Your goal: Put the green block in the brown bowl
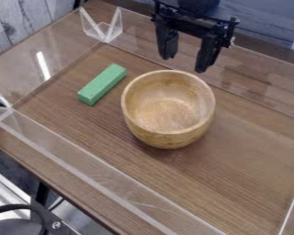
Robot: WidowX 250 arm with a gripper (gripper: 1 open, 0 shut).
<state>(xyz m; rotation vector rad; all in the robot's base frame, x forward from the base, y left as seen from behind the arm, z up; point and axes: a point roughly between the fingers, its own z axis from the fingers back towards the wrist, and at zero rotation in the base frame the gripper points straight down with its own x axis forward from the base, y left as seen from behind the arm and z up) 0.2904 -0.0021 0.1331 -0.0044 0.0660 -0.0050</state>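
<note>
The green block (102,83) is a flat bright green bar lying on the wooden table, left of the bowl and angled toward the far right. The brown bowl (169,107) is a round light wooden bowl with thick walls, empty, at the middle of the table. My gripper (187,55) hangs above the table behind the bowl's far rim, its two black fingers spread wide and pointing down with nothing between them. It is well to the right of the block and apart from it.
A clear plastic wall (39,64) runs around the table (235,174), with a folded clear piece (103,27) at the far left corner. Bare wood lies in front of and right of the bowl.
</note>
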